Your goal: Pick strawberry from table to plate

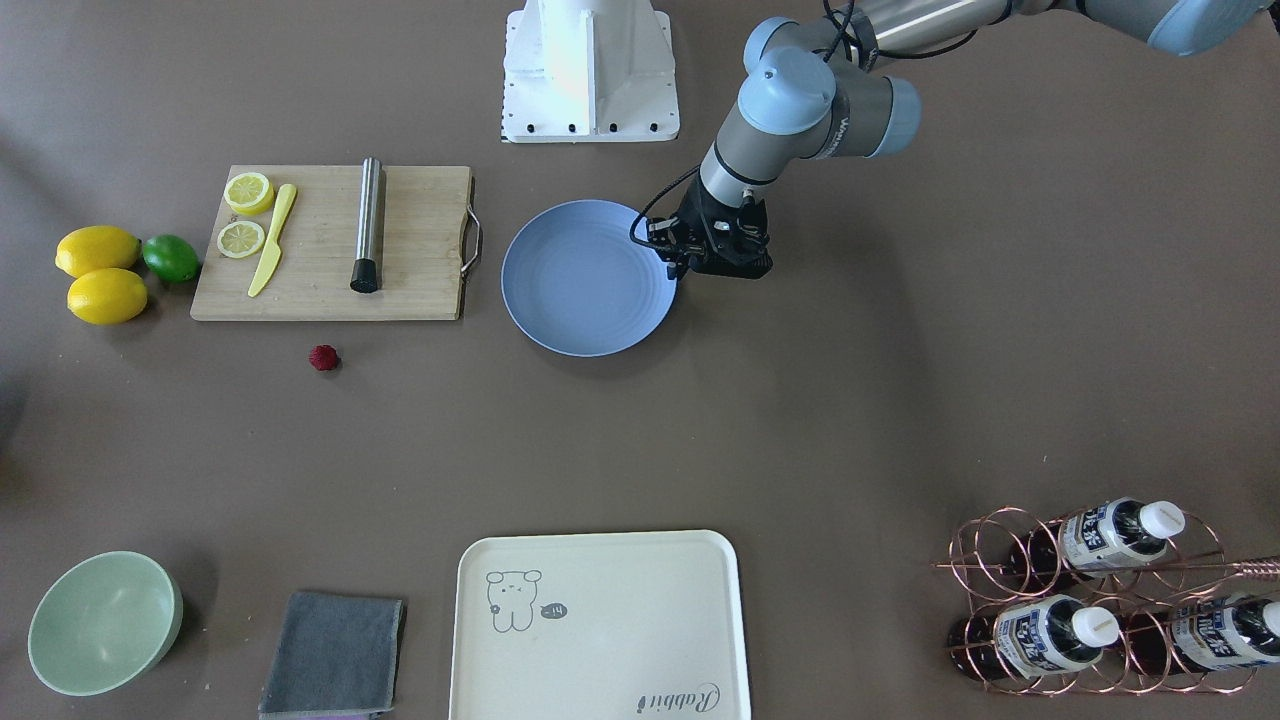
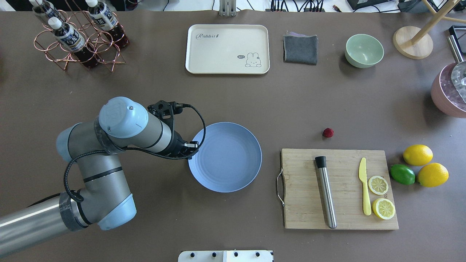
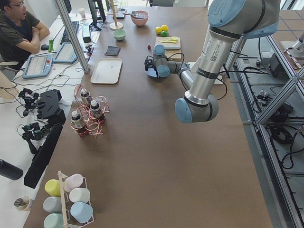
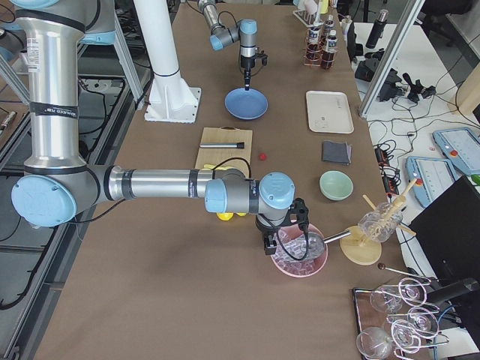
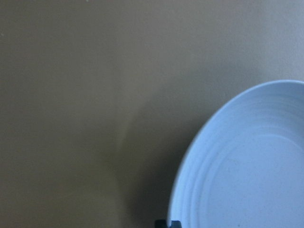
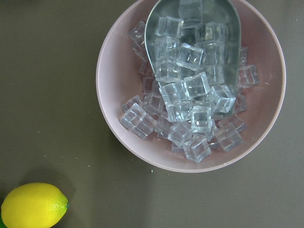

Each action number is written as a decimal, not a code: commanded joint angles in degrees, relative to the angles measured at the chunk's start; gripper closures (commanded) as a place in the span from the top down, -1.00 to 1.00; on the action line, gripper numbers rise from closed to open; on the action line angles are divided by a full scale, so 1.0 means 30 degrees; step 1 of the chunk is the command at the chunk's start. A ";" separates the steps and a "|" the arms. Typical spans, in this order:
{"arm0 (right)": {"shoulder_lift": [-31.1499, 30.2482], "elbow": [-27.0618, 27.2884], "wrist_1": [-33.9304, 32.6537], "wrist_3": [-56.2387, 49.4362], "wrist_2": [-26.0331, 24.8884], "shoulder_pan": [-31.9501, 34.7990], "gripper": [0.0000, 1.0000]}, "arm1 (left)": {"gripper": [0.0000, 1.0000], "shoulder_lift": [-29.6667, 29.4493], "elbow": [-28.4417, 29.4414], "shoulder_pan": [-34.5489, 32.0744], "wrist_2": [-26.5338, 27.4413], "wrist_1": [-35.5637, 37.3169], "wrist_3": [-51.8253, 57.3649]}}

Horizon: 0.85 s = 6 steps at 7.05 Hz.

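1. Strawberry (image 1: 323, 357) lies on table (image 1: 800, 420), well apart from plate (image 1: 560, 310).
2. Left gripper (image 1: 680, 266) hangs at plate's rim, jaws clenched on it.
3. Right gripper (image 4: 268, 243) sits far from plate; jaw state: cannot tell.

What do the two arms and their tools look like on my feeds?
Both are silver-grey tubes with pale blue rounded joint caps. On the left arm a black cable loops along the wrist to the black left tool; small dark lettering marks a wrist joint. The right arm carries a right tool that is black too.
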 commanded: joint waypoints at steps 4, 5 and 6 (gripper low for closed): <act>0.0491 0.1099 -0.0028 0.0765 0.0501 -0.1178 1.00 | 0.73 -0.0149 0.0962 0.0222 0.0616 -0.1737 -0.0980; 0.0665 0.1827 -0.0028 0.2106 0.0505 -0.1731 1.00 | 0.87 0.0229 0.0525 -0.0069 0.0587 -0.1707 -0.0922; 0.0870 0.2820 0.0001 0.5020 0.0447 -0.2897 1.00 | 0.92 0.0668 0.0230 -0.0594 0.0471 -0.1649 -0.0864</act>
